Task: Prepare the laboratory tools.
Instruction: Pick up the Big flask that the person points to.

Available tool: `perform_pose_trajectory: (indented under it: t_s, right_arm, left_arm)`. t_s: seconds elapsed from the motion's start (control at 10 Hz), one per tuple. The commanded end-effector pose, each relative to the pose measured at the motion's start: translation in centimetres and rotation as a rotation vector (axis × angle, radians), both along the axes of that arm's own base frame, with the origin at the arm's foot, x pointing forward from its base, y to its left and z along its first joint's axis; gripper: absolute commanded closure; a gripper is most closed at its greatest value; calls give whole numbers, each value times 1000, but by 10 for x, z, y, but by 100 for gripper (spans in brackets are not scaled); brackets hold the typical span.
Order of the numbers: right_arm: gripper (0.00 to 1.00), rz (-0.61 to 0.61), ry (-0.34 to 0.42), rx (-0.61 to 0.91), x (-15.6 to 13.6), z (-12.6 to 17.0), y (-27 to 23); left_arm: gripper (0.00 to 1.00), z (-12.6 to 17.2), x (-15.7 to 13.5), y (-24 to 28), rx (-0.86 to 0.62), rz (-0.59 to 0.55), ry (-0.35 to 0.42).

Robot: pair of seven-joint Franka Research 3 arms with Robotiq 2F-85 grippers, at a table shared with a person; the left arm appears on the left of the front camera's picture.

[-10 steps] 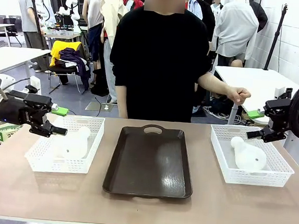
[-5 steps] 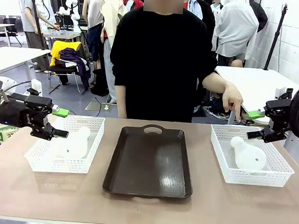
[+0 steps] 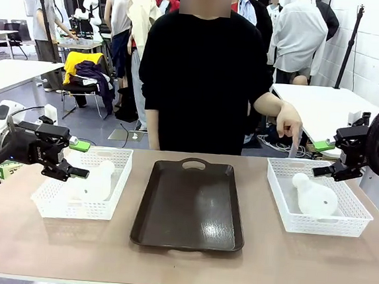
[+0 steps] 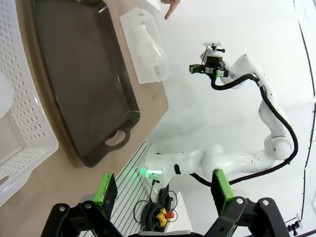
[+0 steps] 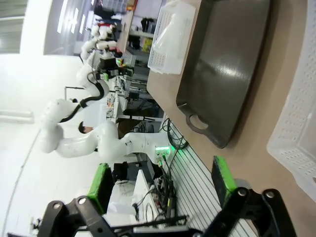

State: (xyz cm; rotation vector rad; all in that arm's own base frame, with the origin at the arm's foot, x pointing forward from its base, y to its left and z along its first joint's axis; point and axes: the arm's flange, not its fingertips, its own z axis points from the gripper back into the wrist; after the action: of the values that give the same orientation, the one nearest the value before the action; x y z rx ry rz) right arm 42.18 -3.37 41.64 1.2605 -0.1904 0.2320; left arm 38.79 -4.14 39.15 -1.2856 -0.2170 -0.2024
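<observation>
One frosted-white flask [image 3: 95, 181] lies on its side in the left mesh basket [image 3: 46, 204]. My left gripper [image 3: 77, 159] hovers open just left of its neck, above the basket's left side. The other flask [image 3: 316, 196] lies in the right mesh basket [image 3: 315, 225]. My right gripper [image 3: 323, 158] stands open over that basket's far right corner, near the flask's neck. In the left wrist view my left gripper [image 4: 163, 191] is open and holds nothing, with the far flask [image 4: 148, 47] beyond. In the right wrist view my right gripper [image 5: 162, 181] is also open and holds nothing.
A dark brown tray with handles [image 3: 190, 205] lies between the baskets. A person in black stands at the far edge, one hand [image 3: 289, 121] hanging over the right basket's back left corner. The table's front strip is bare.
My left gripper has shifted slightly right and down toward the left flask's neck. The person's hand has opened and dropped toward the right basket. The right gripper has held still.
</observation>
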Motion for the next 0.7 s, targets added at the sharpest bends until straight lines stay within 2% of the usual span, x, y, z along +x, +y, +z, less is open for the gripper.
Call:
perform_pose_trajectory:
  t_s: [0.0,0.1,0.4,0.6]
  right_arm:
    - [0,-2,9,0,0,1,1]
    - [0,0,0,0,0,0,0]
    - [0,-20,-53,-112,-2,27,-4]
    - [0,-61,-60,-250,4,49,-13]
  left_arm:
    - [0,9,-2,3,1,12,-44]
    - [0,9,-2,3,1,12,-44]
    - [0,9,-2,3,1,12,-44]
    - [0,9,-2,3,1,12,-44]
